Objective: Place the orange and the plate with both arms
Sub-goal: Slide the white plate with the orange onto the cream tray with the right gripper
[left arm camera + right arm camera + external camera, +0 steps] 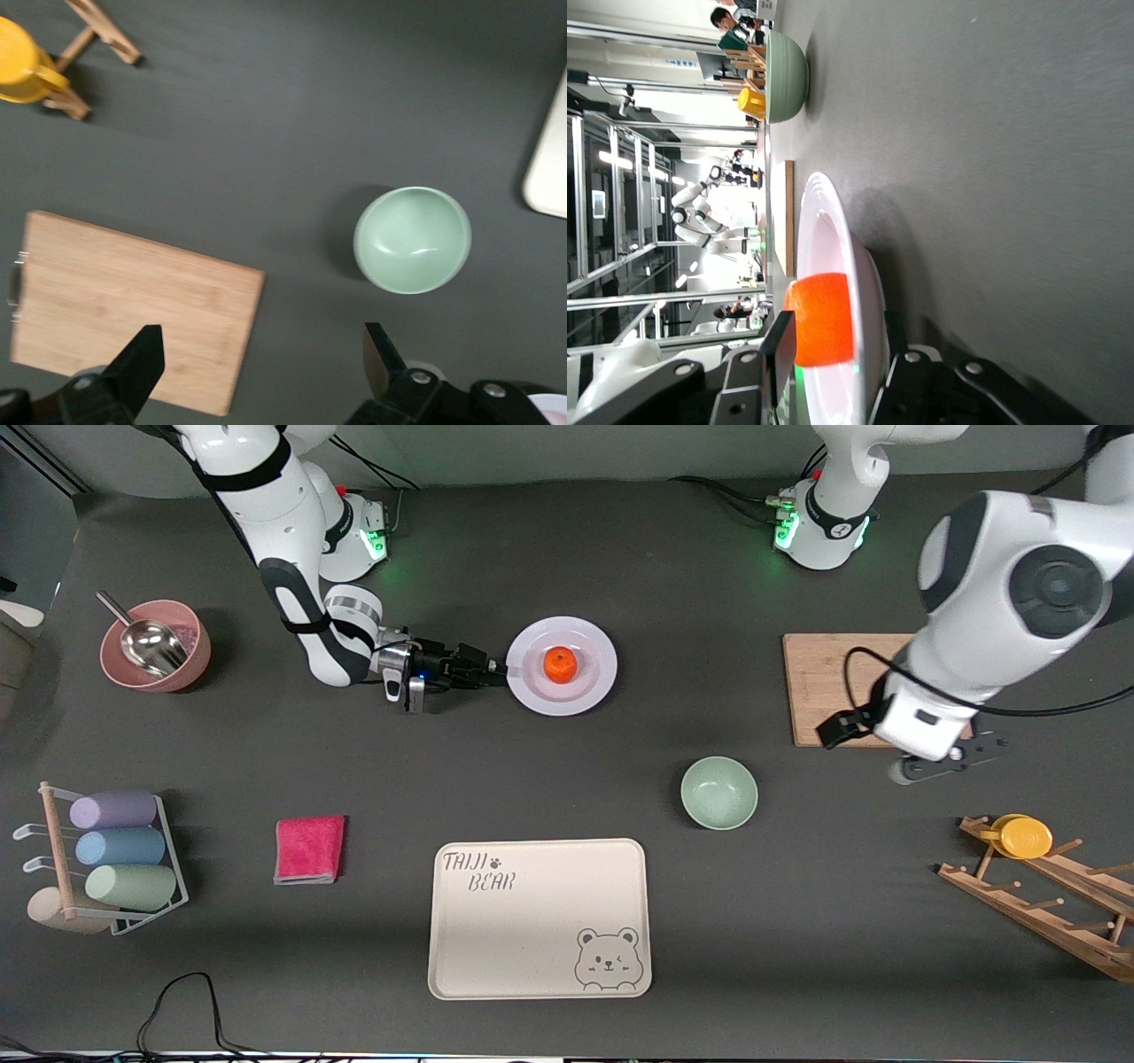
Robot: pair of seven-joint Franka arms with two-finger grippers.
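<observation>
White with a faint lilac tint, the plate (585,688) is lying on the dark table, between the two robot bases and farther from the front camera than the green bowl (718,793) and the cream bear tray (539,921). The orange (560,664) is sitting in the middle of the plate.

The right gripper (501,677) is reaching low over the table from the right arm's end and is straddling the rim of the plate: in the right wrist view one finger (776,354) is lying above the rim and the other one is under it, but the jaws are not closed on the plate (849,292), with the orange (822,320) just beside the upper finger.

The left gripper (966,755) is moving quickly through the air over the edge of the wooden cutting board (833,677) at the left arm's end. Its two fingers (140,363) are standing wide apart and are holding nothing; the cutting board (133,305) and the green bowl (412,239) are showing below them.

A yellow cup (1023,836) is resting on a wooden rack (1045,908) near that same end.
</observation>
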